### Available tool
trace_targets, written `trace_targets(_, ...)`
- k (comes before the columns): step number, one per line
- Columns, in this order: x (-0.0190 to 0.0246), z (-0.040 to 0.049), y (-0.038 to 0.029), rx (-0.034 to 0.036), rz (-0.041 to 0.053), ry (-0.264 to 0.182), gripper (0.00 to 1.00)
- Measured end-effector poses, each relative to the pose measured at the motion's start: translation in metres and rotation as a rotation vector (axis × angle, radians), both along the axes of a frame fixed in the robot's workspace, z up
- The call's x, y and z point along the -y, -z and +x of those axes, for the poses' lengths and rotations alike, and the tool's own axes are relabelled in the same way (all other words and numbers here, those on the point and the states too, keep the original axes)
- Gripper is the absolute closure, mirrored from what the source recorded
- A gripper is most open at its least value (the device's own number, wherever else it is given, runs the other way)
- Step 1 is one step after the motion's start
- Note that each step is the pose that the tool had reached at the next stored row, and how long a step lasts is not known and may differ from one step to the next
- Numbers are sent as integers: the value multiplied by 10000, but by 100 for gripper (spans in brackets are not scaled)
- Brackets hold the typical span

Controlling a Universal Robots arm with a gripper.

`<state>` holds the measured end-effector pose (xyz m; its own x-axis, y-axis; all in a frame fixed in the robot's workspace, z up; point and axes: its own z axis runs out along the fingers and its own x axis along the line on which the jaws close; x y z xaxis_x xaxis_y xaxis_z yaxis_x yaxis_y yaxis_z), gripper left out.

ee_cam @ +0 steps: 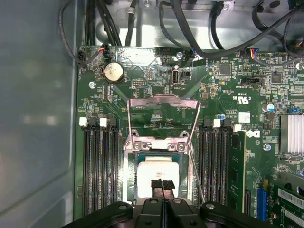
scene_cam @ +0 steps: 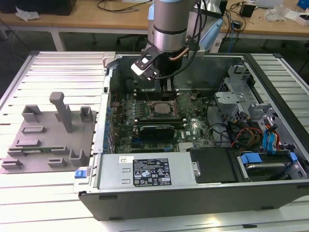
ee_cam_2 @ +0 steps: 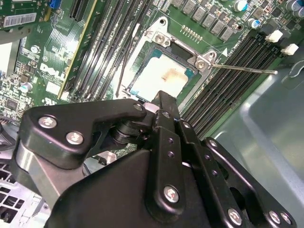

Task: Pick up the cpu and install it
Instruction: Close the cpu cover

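The cpu (ee_cam: 153, 172), a pale silver square, lies flat in the motherboard socket; it also shows in the second wrist view (ee_cam_2: 159, 76) and the exterior view (scene_cam: 163, 109). The socket's metal load plate (ee_cam: 164, 105) stands hinged open behind it, and a thin wire lever (ee_cam_2: 242, 70) sticks out to the side. My gripper (ee_cam: 162, 184) hangs straight over the cpu, fingers pressed together with nothing between them. The black fingertips (ee_cam_2: 164, 97) sit just above the chip's edge. In the exterior view the gripper (scene_cam: 167, 92) reaches down inside the open computer case (scene_cam: 193, 195).
Black memory slots (ee_cam: 97, 166) flank the socket on both sides. A long black expansion card (scene_cam: 157, 129) lies in front of it. Cables (ee_cam: 190, 28) and drive bays with blue tabs (scene_cam: 270, 140) crowd the case. A grey fixture plate with posts (scene_cam: 48, 140) sits at the exterior view's left.
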<state>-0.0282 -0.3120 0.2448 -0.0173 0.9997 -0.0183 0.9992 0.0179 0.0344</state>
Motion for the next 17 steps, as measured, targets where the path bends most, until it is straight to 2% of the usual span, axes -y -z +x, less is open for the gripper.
trace_targets(2, -1, 0, -31, 3, 5, 0, 89)
trace_targets(4, -1, 0, -126, 3, 5, 0, 89)
trace_targets(5, -1, 1, -261, 2, 5, 0, 89)
trace_targets(7, -2, 0, -355, 3, 5, 0, 89)
trace_targets(10, -1, 24, -369, 2, 4, 0, 89)
trace_targets(17, -2, 318, -369, -2, 5, -1, 89)
